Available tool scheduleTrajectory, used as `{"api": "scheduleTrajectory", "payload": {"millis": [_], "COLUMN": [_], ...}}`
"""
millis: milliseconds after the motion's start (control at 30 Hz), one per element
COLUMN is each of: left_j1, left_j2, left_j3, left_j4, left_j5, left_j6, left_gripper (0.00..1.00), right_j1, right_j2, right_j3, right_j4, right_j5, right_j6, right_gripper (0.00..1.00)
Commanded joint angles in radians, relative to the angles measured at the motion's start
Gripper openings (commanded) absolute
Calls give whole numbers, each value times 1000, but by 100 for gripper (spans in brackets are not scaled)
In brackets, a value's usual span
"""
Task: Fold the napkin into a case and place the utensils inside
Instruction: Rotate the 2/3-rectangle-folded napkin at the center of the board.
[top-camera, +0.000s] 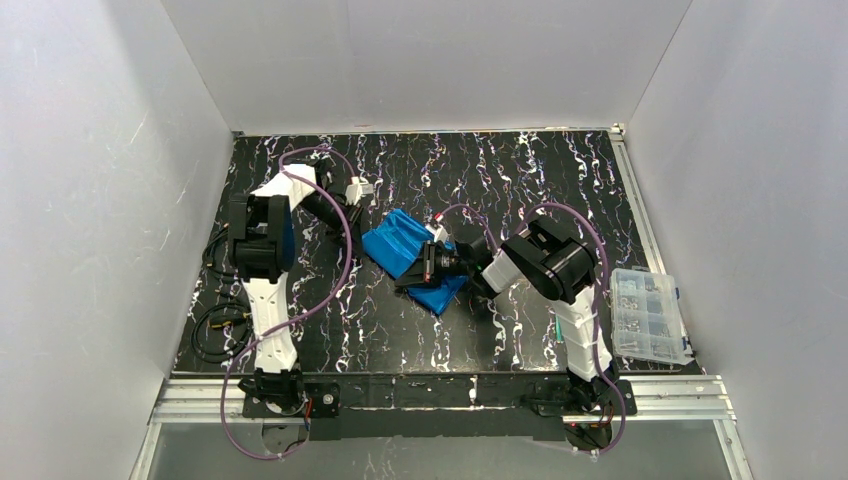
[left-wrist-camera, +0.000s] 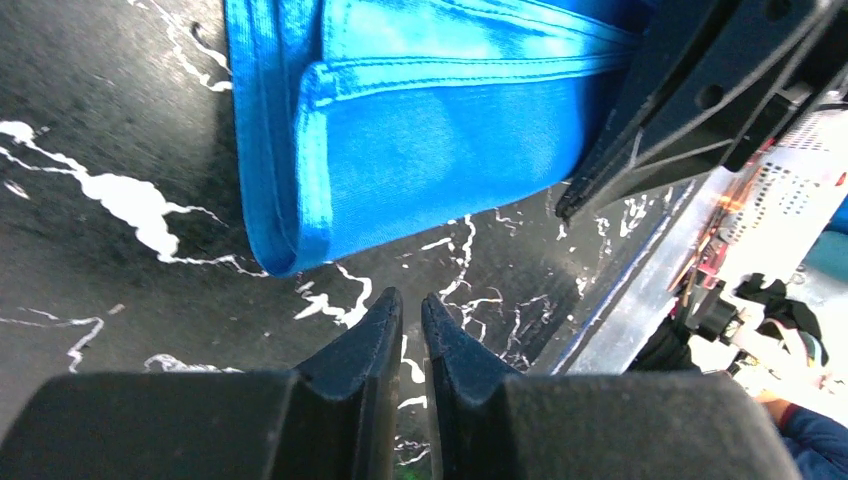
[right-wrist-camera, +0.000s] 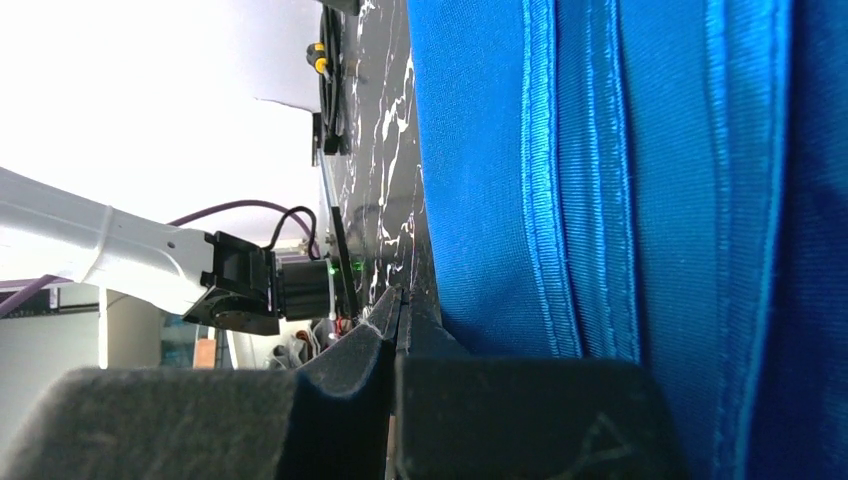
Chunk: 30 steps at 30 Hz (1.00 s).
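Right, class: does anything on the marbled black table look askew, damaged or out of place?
The folded bright blue cloth napkin lies skewed on the table, its layers stepped and uneven in the left wrist view. A teal utensil handle shows beside the right arm. Nothing looks spilled or damaged.

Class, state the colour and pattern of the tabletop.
The tabletop is black with white veining, best seen from top external.
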Motion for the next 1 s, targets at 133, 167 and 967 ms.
{"api": "scheduleTrajectory", "payload": {"millis": [133, 167, 967], "left_j1": [8, 8, -88], "left_j2": [-89, -101, -76], "left_j3": [-37, -58, -31], "left_j4": [-32, -12, 226], "left_j5": [8, -7, -283], "left_j6": [-37, -47, -203], "left_gripper": [14, 14, 12], "right_j1": [-8, -16, -288], "right_j2": [-98, -135, -368], "right_j3": [56, 86, 92], "right_j4": [-125, -210, -1086], "right_j5": [35, 38, 439], "right_j6": [-25, -86, -678], "right_gripper": [22, 27, 35]}}
